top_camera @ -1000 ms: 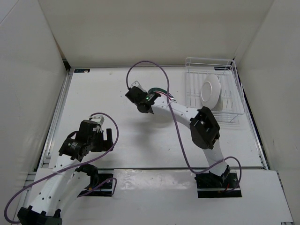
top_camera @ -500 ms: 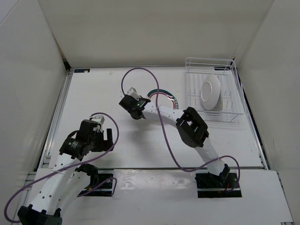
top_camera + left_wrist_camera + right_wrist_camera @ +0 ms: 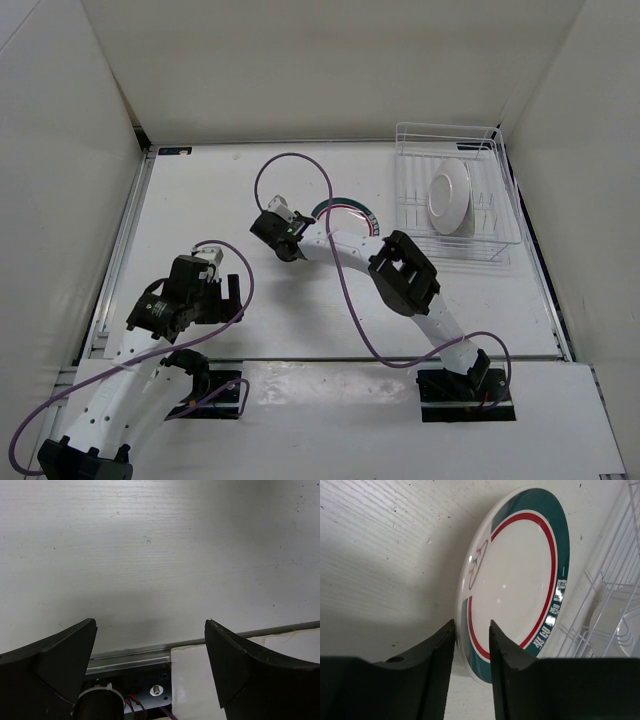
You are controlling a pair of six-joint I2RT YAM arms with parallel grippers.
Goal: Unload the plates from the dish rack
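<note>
Two plates I count, and one dish rack. The green-rimmed plate (image 3: pixel 515 580) lies flat on the table (image 3: pixel 200 200), just ahead of the right claw (image 3: pixel 471 625), and its near rim shows through the narrow slit between the two fingers. This claw is only a little open and grips nothing. To the right of this claw, the plate's edge comes near the white wires of the dish rack (image 3: pixel 447 127), with a thin strip of table between them. The white plate (image 3: pixel 448 197) stands on its edge inside the rack, further to the right. On the other side of the right claw there is open table surface as far as the left claw (image 3: pixel 150 625). The left claw is spread wide with nothing between its fingers. Under it I see plain table and the metal rail (image 3: pixel 130 656) at the table's edge.
</note>
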